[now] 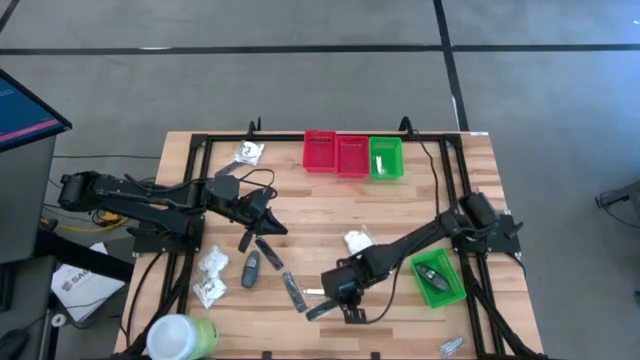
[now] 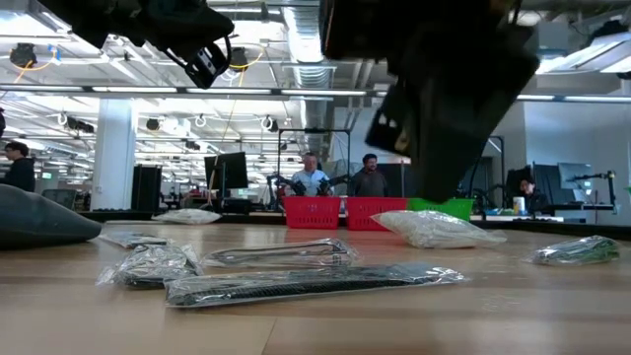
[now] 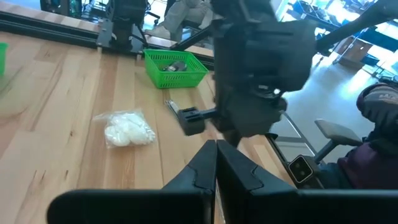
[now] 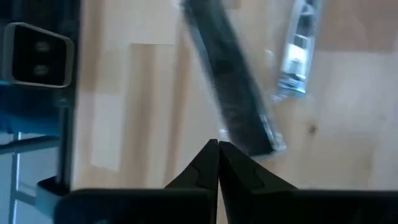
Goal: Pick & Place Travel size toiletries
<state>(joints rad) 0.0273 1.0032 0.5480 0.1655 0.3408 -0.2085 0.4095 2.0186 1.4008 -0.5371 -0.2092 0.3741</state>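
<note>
- The wooden surface (image 1: 420,195) spreads under me, framed by black rails.
- My left arm reaches in from the left side, and my left hand (image 1: 277,226) hangs above the middle of the surface, its two fingers pressed together with nothing between them.
- My right arm stretches from the right edge toward the near side, and my right hand (image 1: 318,310) is down low by the near edge; its fingers meet tip to tip, and I see nothing caught between them.
- A big round white-and-green tub (image 1: 182,337) sits at the near left corner.
- Two red bins (image 1: 336,154) and a green bin (image 1: 385,158) stand in a row at the far edge; something pale lies in the green one.
- Another green bin (image 1: 438,277) sits near my right arm, tilted, with a dark item in it.
- White crinkly packets lie apart: one near the far edge (image 1: 248,152), two on the left (image 1: 211,275), and one (image 1: 357,241) beside my right arm.
- A long black stick in clear wrap (image 4: 233,93) lies just ahead of my right fingertips, not touching them; in the high view it is the slim dark piece (image 1: 292,290) left of that hand.
- Other dark sticks and a grey oval (image 1: 251,269) lie below my left hand.
- A small silvery clip in wrap (image 4: 298,53) rests beside the black stick.
- Tiny silvery sachets (image 1: 451,346) sit at the near right corner.
</note>
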